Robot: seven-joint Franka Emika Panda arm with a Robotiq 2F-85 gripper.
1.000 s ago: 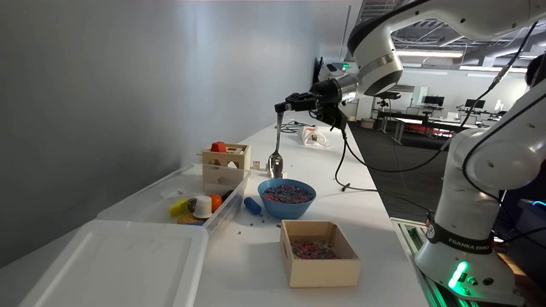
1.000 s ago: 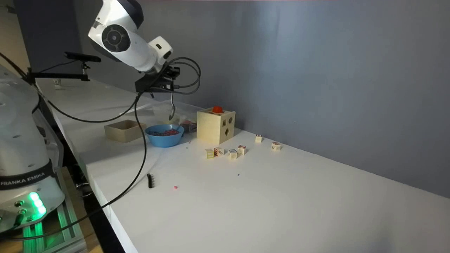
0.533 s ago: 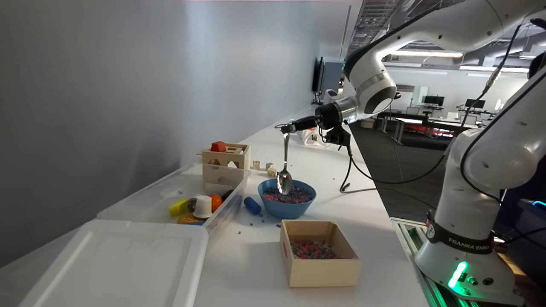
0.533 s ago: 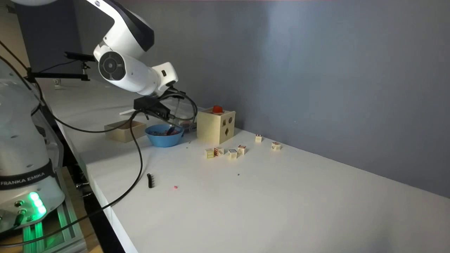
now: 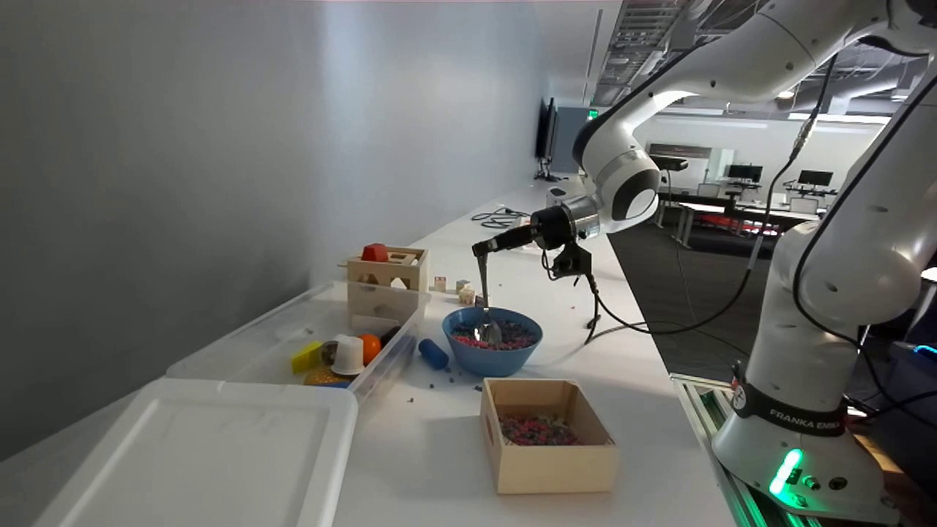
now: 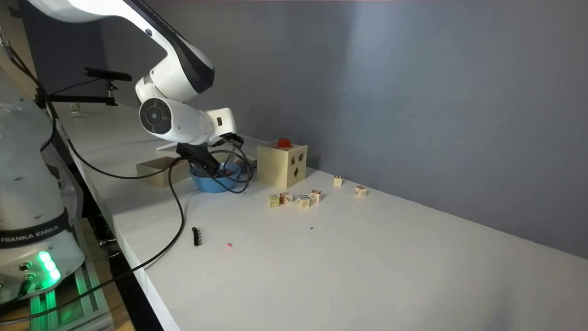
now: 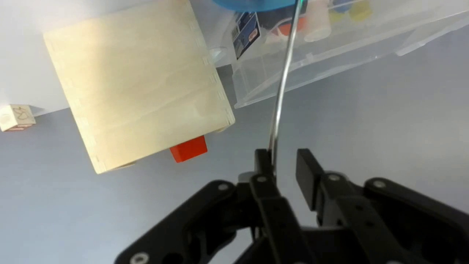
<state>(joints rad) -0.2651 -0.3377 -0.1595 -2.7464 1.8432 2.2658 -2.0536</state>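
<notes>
In the wrist view, the black two-fingered gripper (image 7: 283,151) is seen parted a little: the long silvery metal spoon (image 7: 282,88) is lined up along one finger (image 7: 263,161), and a gap is left between its handle and the opposite finger (image 7: 307,179), so it is not clamped from both sides. In an exterior view, the spoon is shown nearly upright, its handle end met by the gripper above the round blue bowl (image 5: 492,362) and its scoop end set inside the bowl's rim; whether it is pressed into the small red and dark pieces (image 5: 516,333) there cannot be told. Near the bowl, an open box of pale wood (image 5: 556,468) is placed, with similar pieces held in it. Just beside the bowl, toward the wall, a blue cylinder (image 5: 433,353) is laid down. Farther toward the wall from the bowl, coloured items are gathered in a clear plastic bin (image 5: 393,362). Near the bowl, a pale wooden cube with cut-out holes (image 6: 274,166) is topped by a red block (image 6: 284,143). Small lettered wooden blocks (image 6: 303,201) are scattered on the opposite side of the bowl from the open box.
</notes>
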